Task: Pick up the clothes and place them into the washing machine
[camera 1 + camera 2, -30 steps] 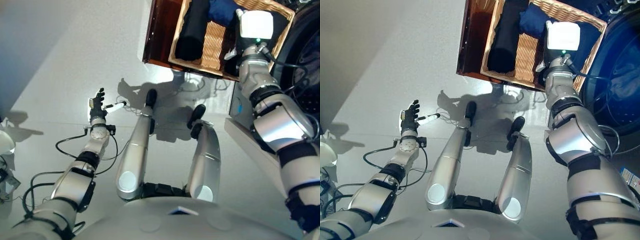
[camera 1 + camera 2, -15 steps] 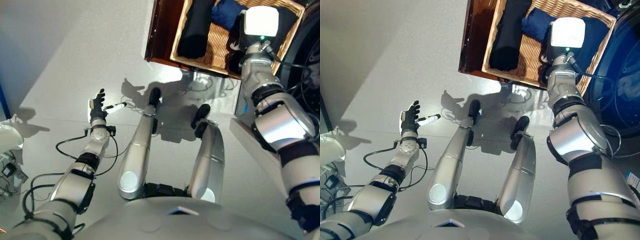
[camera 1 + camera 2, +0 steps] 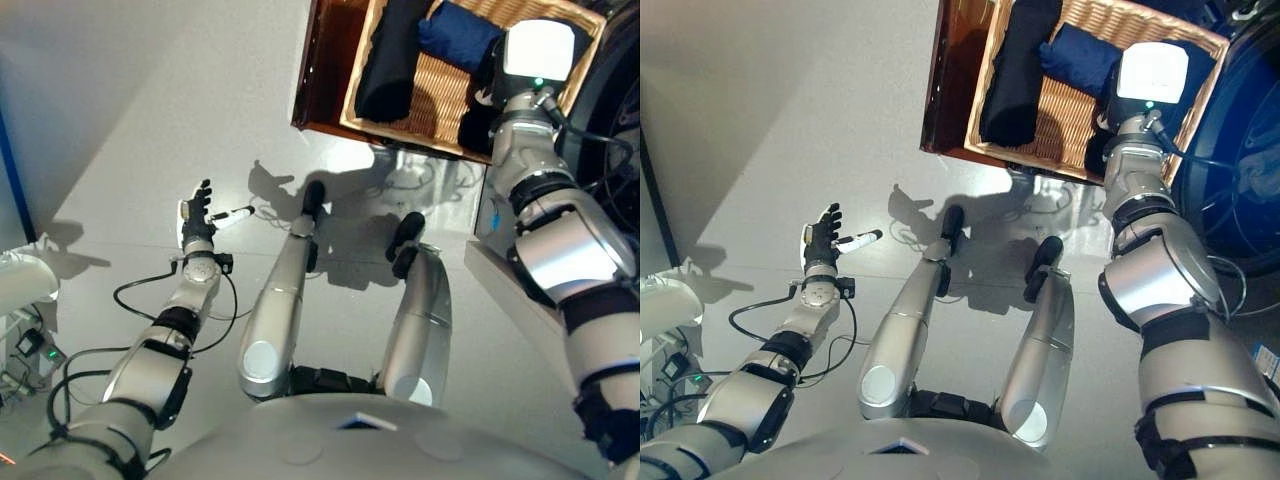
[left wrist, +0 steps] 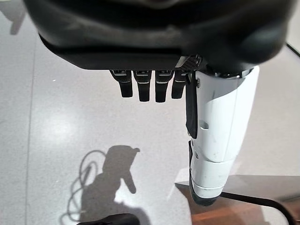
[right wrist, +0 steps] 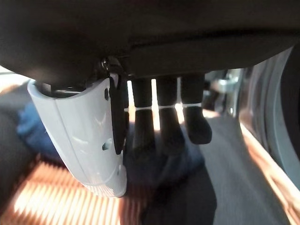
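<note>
Since a second ago the head view has hardly changed; the right hand has moved a little and its fingers have closed. Curled fingers of the right hand (image 5: 159,117) hang over the clothes (image 3: 1080,55) in the wicker basket (image 3: 1060,115), gripping nothing; only its wrist view shows them. Out over the floor (image 3: 150,120), the left hand (image 3: 197,212) is spread, empty.
</note>
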Robot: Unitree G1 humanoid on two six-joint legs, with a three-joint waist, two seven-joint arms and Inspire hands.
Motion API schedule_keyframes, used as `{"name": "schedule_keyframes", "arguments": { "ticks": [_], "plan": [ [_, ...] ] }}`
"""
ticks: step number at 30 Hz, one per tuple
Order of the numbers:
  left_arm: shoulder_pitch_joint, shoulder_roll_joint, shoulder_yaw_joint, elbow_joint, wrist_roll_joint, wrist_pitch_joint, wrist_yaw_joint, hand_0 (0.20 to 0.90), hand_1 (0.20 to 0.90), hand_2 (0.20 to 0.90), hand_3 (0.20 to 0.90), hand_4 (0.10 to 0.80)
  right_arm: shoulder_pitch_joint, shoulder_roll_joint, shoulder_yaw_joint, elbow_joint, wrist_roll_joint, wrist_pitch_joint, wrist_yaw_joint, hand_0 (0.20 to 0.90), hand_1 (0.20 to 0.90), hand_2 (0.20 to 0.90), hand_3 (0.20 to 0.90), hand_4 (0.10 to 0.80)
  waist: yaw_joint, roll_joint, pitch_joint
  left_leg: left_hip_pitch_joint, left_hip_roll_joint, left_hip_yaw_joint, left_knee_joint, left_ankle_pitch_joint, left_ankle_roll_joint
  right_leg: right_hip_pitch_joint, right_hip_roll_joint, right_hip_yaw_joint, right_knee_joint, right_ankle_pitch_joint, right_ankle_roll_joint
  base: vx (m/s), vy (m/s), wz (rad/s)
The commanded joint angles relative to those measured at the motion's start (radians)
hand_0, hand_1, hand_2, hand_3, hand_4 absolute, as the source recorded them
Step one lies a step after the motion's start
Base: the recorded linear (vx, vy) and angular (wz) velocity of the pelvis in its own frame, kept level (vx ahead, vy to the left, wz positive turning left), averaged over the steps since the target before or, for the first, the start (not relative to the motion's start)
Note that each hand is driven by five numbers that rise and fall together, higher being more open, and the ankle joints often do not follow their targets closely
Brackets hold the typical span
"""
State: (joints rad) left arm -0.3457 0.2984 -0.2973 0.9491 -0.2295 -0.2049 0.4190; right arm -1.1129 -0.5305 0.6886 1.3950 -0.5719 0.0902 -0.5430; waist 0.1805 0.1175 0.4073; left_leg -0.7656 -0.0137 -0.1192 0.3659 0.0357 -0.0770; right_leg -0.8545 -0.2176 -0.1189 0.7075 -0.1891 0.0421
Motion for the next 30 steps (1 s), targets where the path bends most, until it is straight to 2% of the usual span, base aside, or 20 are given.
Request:
{"name": "schedule_keyframes", "arguments": {
  "ticks": [1,2,11,15,16,17,24,30],
  "plan": [
    [0.036,0.021,0.021,0.004,0.015,-0.042,0.05,0.9,0.9,0.9,0.9,0.8,-0.045,-0.085,-0.011,-0.056,0.045,0.004,-0.07,0.2,0.2,0.2,0.2,0.3,-0.013,0.007,-0.046,0.04,-0.035,0.051,0.024,-0.084,-0.009,0.101,0.058,0.043,-0.18,0.086,0.056,-0.074,0.01,-0.08],
    [0.034,0.021,0.024,0.013,0.014,-0.04,0.048,0.9,0.9,0.9,0.9,0.8,-0.047,-0.085,-0.016,-0.072,0.054,-0.002,-0.074,0.2,0.2,0.2,0.2,0.3,-0.016,0.006,-0.046,0.039,-0.034,0.053,0.005,-0.047,-0.007,0.105,0.059,0.039,-0.206,0.125,0.051,0.01,-0.004,-0.06],
    [0.067,0.02,0.044,0.037,0.021,-0.035,0.027,0.9,0.9,0.9,0.9,0.8,-0.022,-0.078,-0.053,-0.192,0.125,-0.052,-0.074,0.2,0.2,0.2,0.2,0.3,-0.05,-0.014,-0.057,0.165,-0.025,0.077,-0.088,-0.022,-0.003,0.221,0.083,0.066,-0.316,0.165,0.056,0.01,0.01,-0.14],
    [0.074,0.021,0.057,0.038,0.013,-0.036,0.021,0.9,0.9,0.9,0.9,0.8,-0.006,-0.076,-0.061,-0.203,0.127,-0.062,-0.066,0.2,0.2,0.2,0.2,0.3,-0.055,-0.016,-0.056,0.173,-0.026,0.08,-0.089,-0.019,-0.001,0.229,0.083,0.068,-0.332,0.175,0.055,-0.018,-0.005,-0.19],
    [0.068,0.022,0.06,0.049,0.01,-0.038,0.02,0.9,0.9,0.9,0.9,0.8,0.001,-0.068,-0.066,-0.202,0.139,-0.07,-0.058,0.716,0.716,0.716,0.716,0.669,-0.056,-0.018,-0.056,0.17,-0.023,0.082,-0.087,-0.018,-0.001,0.229,0.085,0.069,-0.338,0.178,0.057,-0.026,-0.033,-0.06],
    [0.065,0.022,0.059,0.057,0.011,-0.037,0.02,0.9,0.9,0.9,0.9,0.8,0.004,-0.063,-0.061,-0.196,0.133,-0.068,-0.058,0.9,0.9,0.9,0.9,0.8,-0.055,-0.016,-0.055,0.164,-0.023,0.081,-0.081,-0.017,-0.001,0.226,0.084,0.066,-0.335,0.177,0.056,-0.036,-0.046,-0.08],
    [0.065,0.025,0.047,0.064,0.009,-0.035,0.024,0.9,0.9,0.9,0.9,0.8,-0.016,-0.065,-0.032,-0.183,0.073,-0.049,-0.073,0.9,0.9,0.9,0.9,0.8,-0.052,-0.008,-0.041,0.111,-0.02,0.074,-0.053,-0.014,-0.008,0.188,0.089,0.052,-0.316,0.171,0.052,-0.026,-0.025,0.02],
    [0.051,0.028,0.039,0.09,0.003,-0.029,0.045,0.9,0.9,0.9,0.9,0.8,-0.04,-0.065,-0.012,-0.131,0.047,-0.02,-0.085,0.9,0.9,0.9,0.9,0.8,-0.047,-0.018,-0.008,0.031,-0.012,0.064,0.01,-0.023,-0.014,0.13,0.088,0.031,-0.256,0.151,0.049,0.0,-0.035,0.15]
  ]
}}
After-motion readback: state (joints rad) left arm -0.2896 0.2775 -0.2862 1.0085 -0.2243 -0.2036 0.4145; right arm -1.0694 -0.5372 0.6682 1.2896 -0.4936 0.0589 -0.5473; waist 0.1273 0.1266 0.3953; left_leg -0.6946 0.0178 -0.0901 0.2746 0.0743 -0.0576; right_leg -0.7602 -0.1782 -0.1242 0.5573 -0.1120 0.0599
